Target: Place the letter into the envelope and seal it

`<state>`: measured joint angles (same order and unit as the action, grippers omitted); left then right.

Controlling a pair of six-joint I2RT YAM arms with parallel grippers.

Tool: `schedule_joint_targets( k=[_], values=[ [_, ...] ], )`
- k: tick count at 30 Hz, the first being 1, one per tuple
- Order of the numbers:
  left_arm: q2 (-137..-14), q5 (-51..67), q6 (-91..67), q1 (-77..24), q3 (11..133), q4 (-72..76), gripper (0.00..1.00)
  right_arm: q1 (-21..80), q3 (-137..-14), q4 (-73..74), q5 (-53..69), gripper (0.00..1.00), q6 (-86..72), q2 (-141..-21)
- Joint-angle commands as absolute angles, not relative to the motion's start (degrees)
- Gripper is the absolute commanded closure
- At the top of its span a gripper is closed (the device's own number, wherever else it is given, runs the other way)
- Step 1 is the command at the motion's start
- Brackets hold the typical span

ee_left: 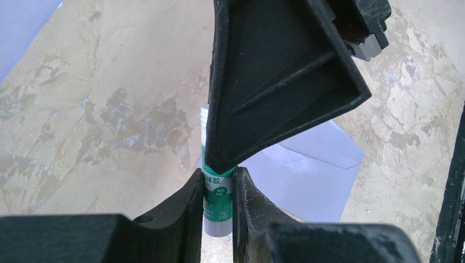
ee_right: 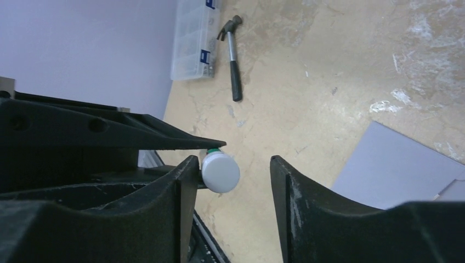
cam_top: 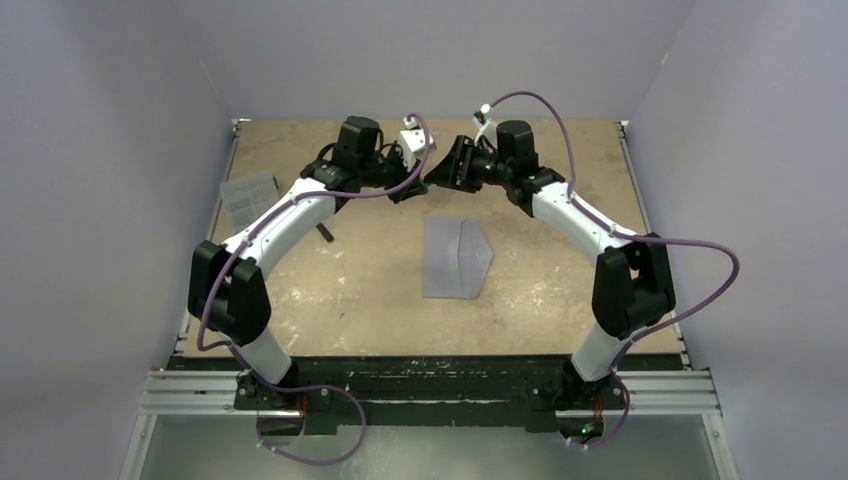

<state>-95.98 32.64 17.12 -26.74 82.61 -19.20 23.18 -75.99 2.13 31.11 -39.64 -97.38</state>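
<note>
Seal step, uncapping glue: left gripper (ee_left: pixel 218 176) clenched on glue stick (ee_left: pixel 217 204), right gripper (ee_right: pixel 233 165) jaws apart straddling its white cap (ee_right: pixel 220 172), envelope (cam_top: pixel 455 258) flat beneath both jaws, flap open, letter unseen; next likely needs a cap pinch and straight pull.

Overhead view, two close wrist views, shared envelope (cam_top: pixel 457 258)

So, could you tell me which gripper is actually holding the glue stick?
The left gripper: it is shut on the glue stick, while the right gripper stands open around its white cap.
</note>
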Motion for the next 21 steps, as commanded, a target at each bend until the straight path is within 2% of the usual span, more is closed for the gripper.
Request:
schedule_joint_targets(
  k=[1, 5, 9, 10, 12, 13, 15, 18, 21],
  values=[
    [-93.66, 34.93, 17.47, -26.72, 82.2, -17.05, 1.0, 23.1, -79.17, -1.49, 34.49, 0.5, -40.77, -97.6],
    [-93.57, 35.29, 17.67, -26.72, 81.97, -17.7, 1.0, 23.11, -78.81, -2.38, 36.45, 0.61, -40.96, -97.56],
    [-92.51, 34.18, 16.83, -26.71, 81.11, -17.32, 1.0, 23.12, -77.89, -2.75, 38.46, 0.89, -41.22, -97.2],
    [-92.2, 33.61, 15.58, -26.64, 80.86, -16.54, 1.0, 23.12, -77.52, -2.95, 38.96, 0.92, -41.44, -96.9],
    [-91.99, 32.93, 12.46, -26.34, 80.74, -15.63, 0.84, 23.07, -76.69, -2.8, 40.48, 1.0, -41.61, -96.15],
    [-92.06, 33.25, 11.53, -26.18, 80.79, -15.91, 0.74, 23.11, -76.32, -2.66, 41.45, 1.0, -41.84, -95.62],
    [-92.19, 34.79, 10.6, -25.79, 80.66, -16.45, 0.6, 23.1, -75.51, -3.06, 43.1, 1.0, -42.24, -94.37],
    [-93.02, 37.46, 10.65, -25.4, 80.71, -17.82, 0.54, 23.12, -74.26, -3.07, 44.56, 1.0, -42.19, -92.7],
    [-94.41, 39.78, 10.9, -25.33, 81.52, -19.23, 0.55, 23.11, -73.62, -3.2, 46.11, 1.0, -41.67, -92.2]
  ],
)
